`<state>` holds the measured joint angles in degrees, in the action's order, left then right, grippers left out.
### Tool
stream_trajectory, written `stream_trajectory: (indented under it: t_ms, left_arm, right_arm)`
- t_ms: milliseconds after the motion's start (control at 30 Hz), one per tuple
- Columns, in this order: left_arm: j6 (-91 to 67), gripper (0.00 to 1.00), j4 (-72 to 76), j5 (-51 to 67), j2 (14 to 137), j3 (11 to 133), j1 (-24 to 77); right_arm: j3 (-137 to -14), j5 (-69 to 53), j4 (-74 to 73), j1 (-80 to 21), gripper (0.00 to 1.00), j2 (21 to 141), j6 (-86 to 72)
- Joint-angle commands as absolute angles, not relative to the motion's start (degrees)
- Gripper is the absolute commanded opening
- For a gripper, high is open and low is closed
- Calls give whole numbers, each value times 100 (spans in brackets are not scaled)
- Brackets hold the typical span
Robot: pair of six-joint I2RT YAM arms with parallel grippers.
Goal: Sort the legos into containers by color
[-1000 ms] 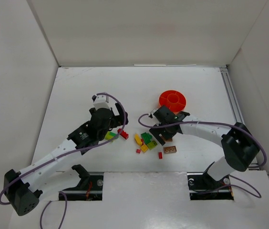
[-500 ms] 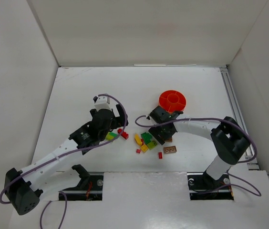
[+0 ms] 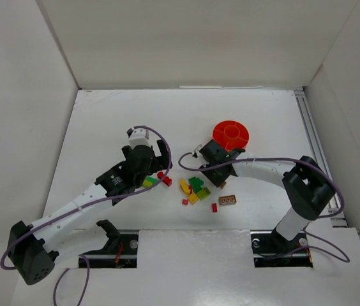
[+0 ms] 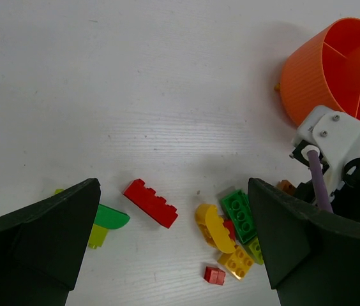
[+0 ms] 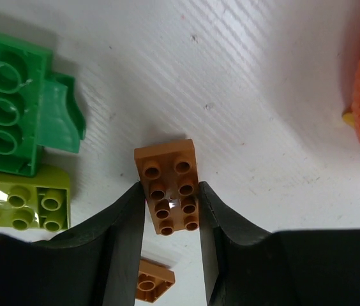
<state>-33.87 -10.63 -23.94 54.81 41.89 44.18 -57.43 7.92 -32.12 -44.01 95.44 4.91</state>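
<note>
Right gripper [image 5: 171, 205]: jaws drawn in on a brown brick [image 5: 169, 182], one finger pressed to each long side, studs facing the wrist camera. Cannot tell whether the brick rests on the white table [image 3: 103, 127] or sits just off it. It is between the green brick [image 5: 4, 121] and lime brick [image 5: 20, 205] on one side and the orange dish [image 3: 217, 134] on the other, apart from each. A second brown brick [image 5: 153, 279] shows below, between the fingers. Left gripper [image 4: 173, 248]: jaws fully apart, holding nothing, above a red brick [image 4: 150, 203] lying on the table. A yellow curved brick [image 4: 213, 226] and a small red piece [image 4: 214, 275] lie loose nearby.
</note>
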Motion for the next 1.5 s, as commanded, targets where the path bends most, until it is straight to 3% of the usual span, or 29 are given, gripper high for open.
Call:
stream_trajectory:
  t_ms: [0, 267, 533, 767, 1067, 1467]
  left_arm:
    - [-3357, 100, -1037, -2435, 5388, 4324, 4430]
    - [-3357, 100, -1037, -2435, 5229, 4324, 4430]
    - [-3287, 100, -967, -2435, 5177, 4430, 4430]
    - [-3111, 100, -545, -2355, 5229, 4535, 4430]
    - [-2972, 100, -9, -2611, 5553, 4641, 4430]
    - [-2672, 100, -141, -1881, 6380, 5168, 4210]
  right_arm:
    - [-5739, 598, -2533, -4482, 21, 9054, 790]
    - [-5923, 45, -1750, -4351, 19, 8166, 1204]
    - [-6187, -439, -1090, -3096, 19, 7901, 1274]
    - [-6354, -70, -809, -2217, 21, 7726, 1143]
    - [-6354, -641, -327, -1485, 22, 7839, 1326]
    - [-6038, -3400, 554, -308, 29, 8701, 1670]
